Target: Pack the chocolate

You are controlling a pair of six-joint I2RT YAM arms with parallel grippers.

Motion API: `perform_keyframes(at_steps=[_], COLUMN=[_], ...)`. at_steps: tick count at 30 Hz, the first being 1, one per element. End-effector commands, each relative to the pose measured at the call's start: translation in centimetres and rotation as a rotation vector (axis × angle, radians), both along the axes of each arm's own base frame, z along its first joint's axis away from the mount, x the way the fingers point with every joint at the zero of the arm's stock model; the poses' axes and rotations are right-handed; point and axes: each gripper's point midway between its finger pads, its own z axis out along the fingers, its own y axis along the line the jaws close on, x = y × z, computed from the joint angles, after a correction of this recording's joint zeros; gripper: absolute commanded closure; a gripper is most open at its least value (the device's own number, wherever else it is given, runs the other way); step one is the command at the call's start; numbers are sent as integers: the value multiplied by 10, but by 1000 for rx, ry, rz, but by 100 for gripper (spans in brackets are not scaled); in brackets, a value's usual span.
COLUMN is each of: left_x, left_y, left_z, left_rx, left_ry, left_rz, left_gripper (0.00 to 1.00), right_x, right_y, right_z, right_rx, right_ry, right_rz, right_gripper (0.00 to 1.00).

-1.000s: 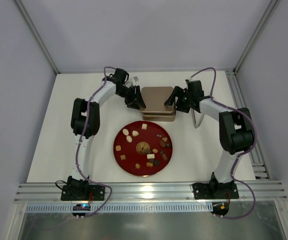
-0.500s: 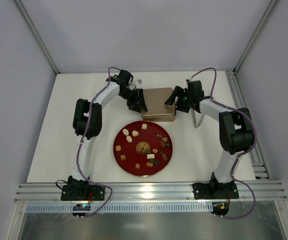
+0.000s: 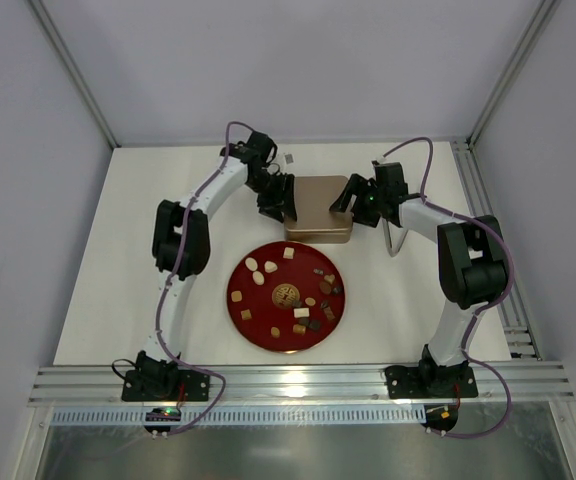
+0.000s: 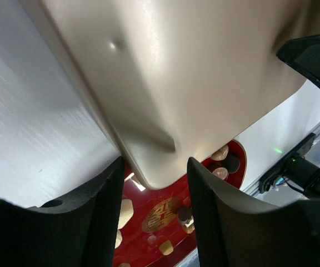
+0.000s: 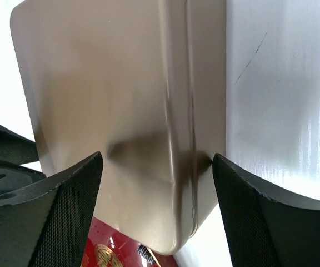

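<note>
1. Your left gripper (image 3: 276, 200) sits at 9 o'clock of the gold tin (image 3: 318, 208), jaws half open around its corner. You cannot tell whether they pinch it.
2. Your right gripper (image 3: 349, 205), at 3 o'clock, gapes wide across the tin's edge.
3. The chocolate (image 3: 301, 313) lies loose on the red plate (image 3: 238, 310), at 6 o'clock of the tin, apart from both jaws.

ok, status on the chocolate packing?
Left gripper straddles tin corner, grip unclear; right gripper open over the opposite edge. Chocolates sit on red plate. Tin closed, lid in the way.
</note>
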Motion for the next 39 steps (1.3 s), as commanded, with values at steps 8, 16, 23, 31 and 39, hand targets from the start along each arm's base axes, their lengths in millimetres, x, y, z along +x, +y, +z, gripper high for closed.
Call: perform_keyframes(at_steps=[8,16,23,31,39], left_x=[-5,-5,-7,-8,-14], left_y=[-3,3,7,11,20], left_z=[2,-8,-16,-20,-35], left_rx=[48,92,116,140,190], left_ry=[-18,-8,3,12,38], left_rz=[-57,-44,-40,-31,-21], left_gripper=[51,51,49,48,48], right_x=[8,2,-5,-13,-24], right_y=[7,2,-1,-14,-18], right_z=[12,1,-11,-23,-27], right_rx=[25,1,25,51,35], right_ry=[-49,-20,15,42,59], right_rz=[10,-6,-24,-42,-44], right_gripper=[23,28,36,45,51])
